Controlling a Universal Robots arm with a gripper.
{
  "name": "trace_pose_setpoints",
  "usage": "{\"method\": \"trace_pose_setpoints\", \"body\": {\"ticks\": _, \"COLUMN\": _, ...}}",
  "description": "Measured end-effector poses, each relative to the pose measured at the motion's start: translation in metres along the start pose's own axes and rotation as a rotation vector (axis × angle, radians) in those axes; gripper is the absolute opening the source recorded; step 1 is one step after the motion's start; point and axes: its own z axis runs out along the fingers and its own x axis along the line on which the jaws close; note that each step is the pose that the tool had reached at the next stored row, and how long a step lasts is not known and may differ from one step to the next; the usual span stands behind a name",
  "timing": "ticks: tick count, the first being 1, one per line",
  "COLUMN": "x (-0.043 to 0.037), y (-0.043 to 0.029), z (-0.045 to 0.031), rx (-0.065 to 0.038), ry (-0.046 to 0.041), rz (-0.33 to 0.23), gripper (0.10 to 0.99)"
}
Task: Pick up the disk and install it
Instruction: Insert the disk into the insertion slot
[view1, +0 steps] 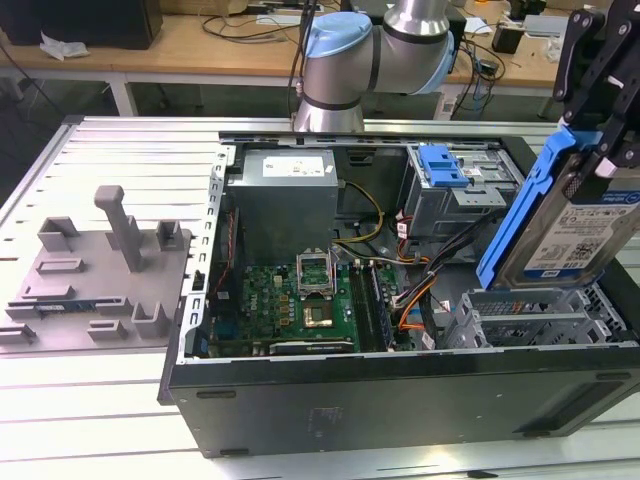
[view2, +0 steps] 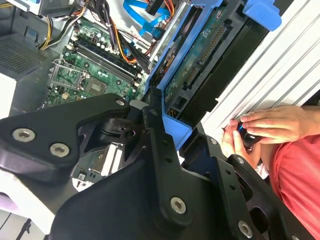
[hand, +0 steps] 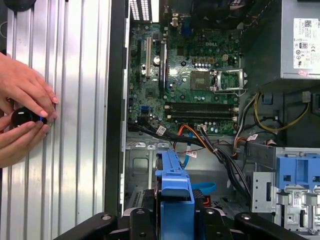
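1. One black pincer (view1: 597, 160) is clamping a flat silver hard disk in a bright blue plastic carrier (view1: 570, 225), holding it tilted.
2. The disk is hanging just above the silver metal drive cage (view1: 530, 320) of the open black computer case (view1: 400, 405), at the exterior view's right.
3. Judging by appearance, the disk is looking stiff, fairly heavy and easily damaged by knocks; the carrier's side rails are offering the safest hold.

Smooth blue plastic frames the disk (view1: 567, 218), silvery metal with a paper label.
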Motion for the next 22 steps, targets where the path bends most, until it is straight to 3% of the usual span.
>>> {"method": "trace_pose_setpoints", "body": {"ticks": 22, "x": -0.0001, "y": -0.0024, "z": 0.0094, "rx": 0.000, "ry": -0.0002, "rz": 0.005, "gripper": 0.365}}
